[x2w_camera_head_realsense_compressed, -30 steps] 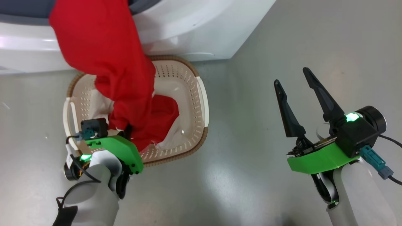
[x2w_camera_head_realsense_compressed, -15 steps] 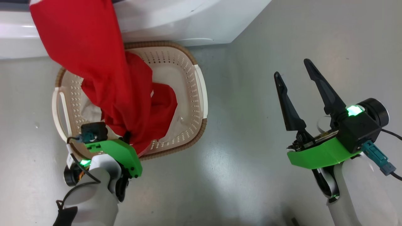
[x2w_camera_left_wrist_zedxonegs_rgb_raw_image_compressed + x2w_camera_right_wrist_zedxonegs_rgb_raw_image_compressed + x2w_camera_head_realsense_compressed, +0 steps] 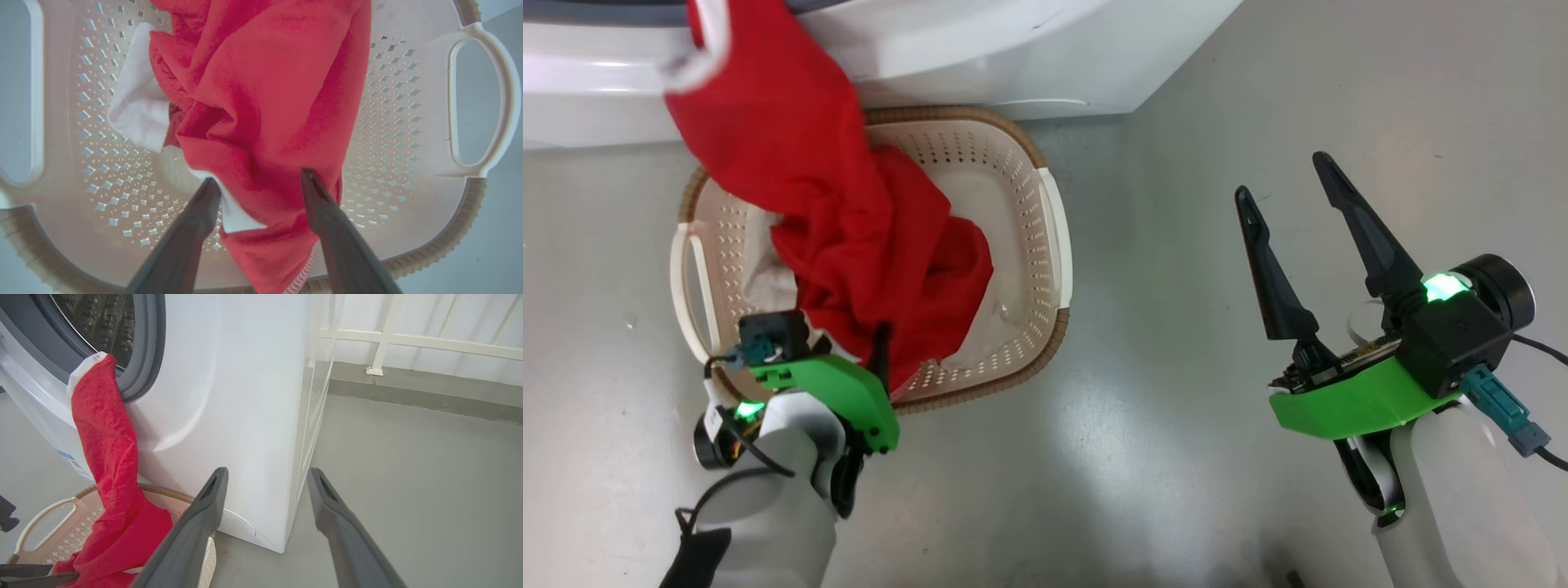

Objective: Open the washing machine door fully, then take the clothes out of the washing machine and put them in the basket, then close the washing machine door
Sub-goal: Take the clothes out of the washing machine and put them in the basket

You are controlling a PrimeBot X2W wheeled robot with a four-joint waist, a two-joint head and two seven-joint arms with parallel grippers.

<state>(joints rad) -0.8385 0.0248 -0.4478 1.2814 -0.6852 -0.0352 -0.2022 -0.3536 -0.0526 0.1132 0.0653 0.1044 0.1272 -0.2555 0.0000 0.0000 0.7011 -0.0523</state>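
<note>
A long red garment (image 3: 792, 155) hangs from the washing machine (image 3: 980, 57) down into the cream basket (image 3: 1049, 245). Its white-trimmed end (image 3: 83, 369) rests on the grey gasket (image 3: 147, 347) below the steel drum (image 3: 102, 322). The rest lies bunched in the basket (image 3: 388, 102) with a white trim band (image 3: 139, 110). My left gripper (image 3: 259, 181) is open over the basket's near rim, and red cloth (image 3: 261, 102) is draped loosely between its fingers. My right gripper (image 3: 1286, 188) hangs open and empty over the floor to the right. The washing machine door is out of view.
The basket (image 3: 45, 522) stands on grey floor right against the washer's front (image 3: 229, 396). A white railing (image 3: 408, 339) and a low kerb run behind the washer's right side. Open floor (image 3: 1176, 163) lies between the basket and my right gripper.
More of the garment has sunk into the basket, and its white-trimmed end now shows at the washer's opening. The left gripper's fingers have come apart. The head camera shifted slightly.
</note>
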